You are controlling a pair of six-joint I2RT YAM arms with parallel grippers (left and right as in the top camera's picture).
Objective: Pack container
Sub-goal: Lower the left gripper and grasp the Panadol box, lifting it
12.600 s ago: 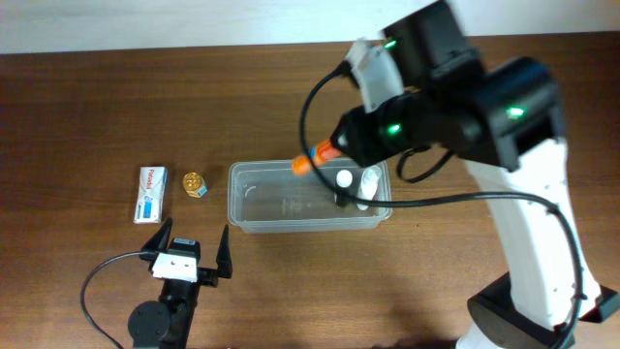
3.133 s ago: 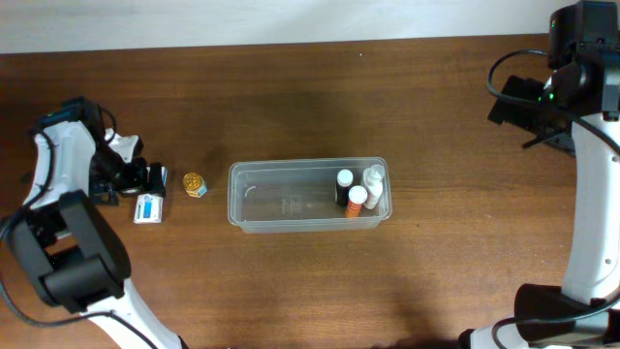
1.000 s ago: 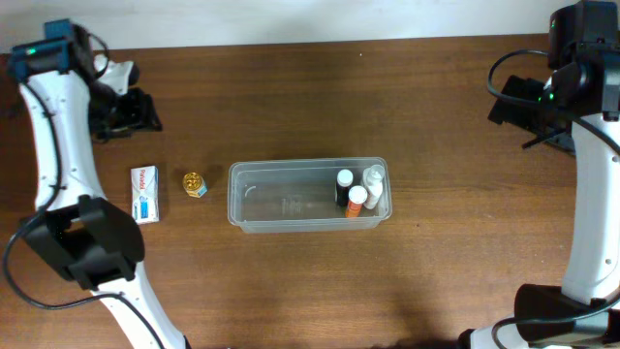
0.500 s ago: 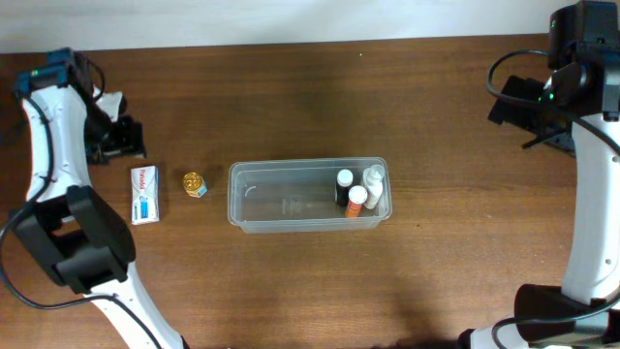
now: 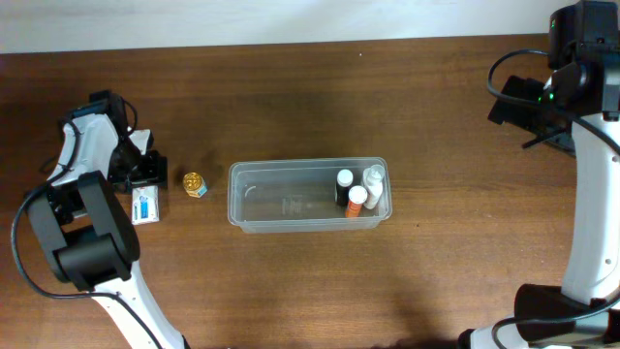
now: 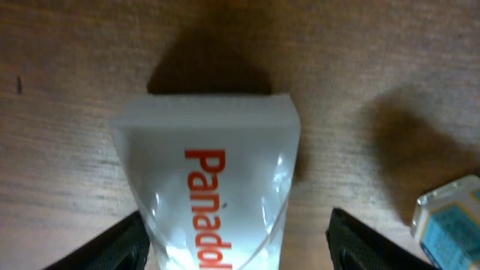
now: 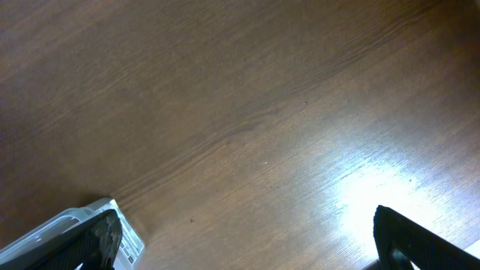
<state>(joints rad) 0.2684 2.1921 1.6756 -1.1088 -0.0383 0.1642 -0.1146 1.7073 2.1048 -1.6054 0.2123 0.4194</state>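
Note:
The clear plastic container (image 5: 291, 197) lies mid-table with three small bottles (image 5: 356, 191) standing at its right end. My left gripper (image 5: 145, 174) hangs over the far end of a white-and-blue Panadol box (image 5: 145, 207) left of the container. In the left wrist view the box (image 6: 214, 172) lies between the open jaws of the left gripper (image 6: 240, 255). The left finger (image 6: 124, 244) sits close against it and the right finger (image 6: 375, 240) stands off with bare wood between. My right gripper (image 7: 255, 244) is open over bare table, holding nothing, far right of the container.
A small gold object (image 5: 195, 183) sits between the box and the container; its blue-and-clear edge (image 6: 450, 217) shows right of the left gripper. The clear container's corner (image 7: 124, 232) pokes in beside the right gripper's left finger. The right arm (image 5: 581, 174) rises along the table's right side.
My left gripper has come from the front left toward the back, and now straddles the far end of the box. The right arm has moved from over the container to the far right.

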